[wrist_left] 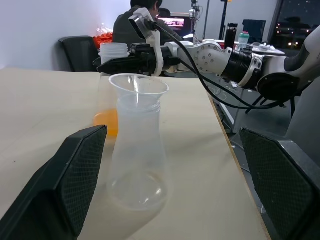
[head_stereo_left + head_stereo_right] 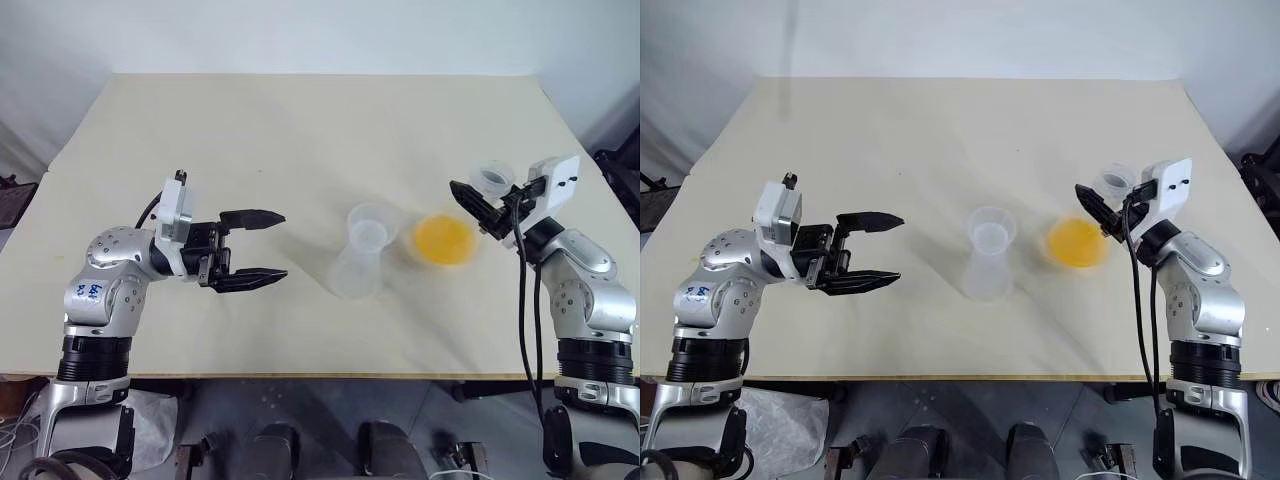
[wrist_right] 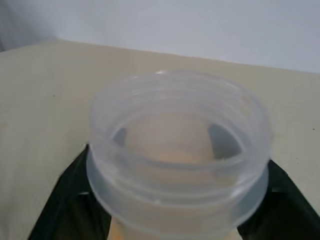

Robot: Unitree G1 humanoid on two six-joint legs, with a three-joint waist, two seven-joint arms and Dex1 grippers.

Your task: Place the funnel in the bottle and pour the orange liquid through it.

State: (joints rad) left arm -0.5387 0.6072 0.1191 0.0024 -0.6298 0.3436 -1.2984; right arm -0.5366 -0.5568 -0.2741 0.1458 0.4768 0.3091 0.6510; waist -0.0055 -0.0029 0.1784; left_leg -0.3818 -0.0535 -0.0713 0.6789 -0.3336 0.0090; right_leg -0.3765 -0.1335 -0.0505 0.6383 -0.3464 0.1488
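Tan table: I am watching a bare tabletop carrying two clear flasks, standing near each other between the two arms.
Left gripper: I am holding it level above the table with its fingers spread wide and nothing between them; it is pointing at the bottle from a short way off and touching nothing.
Right gripper: I am clamping it on the neck of the large flask, one black finger on each side of the ribbed collar, as the right wrist view shows.
Large flask: clear plastic with a broad base; in the left wrist view its base seems to be sitting on the table, so I am judging that lifting and tipping it are not yet done.
Orange liquid: a translucent yellow-orange pool is lying low in the base of the large flask, all of it on that side as far as I can see.
Bottle: the smaller clear flask is standing upright just beside the large one, on the side of the left gripper; it is looking empty, with no orange tint inside, so the pouring is all left to do.
Funnel: the first step is looking done; its near-colourless cone is sitting in the bottle's wide neck, rim above the mouth and stem hanging inside, roughly upright.
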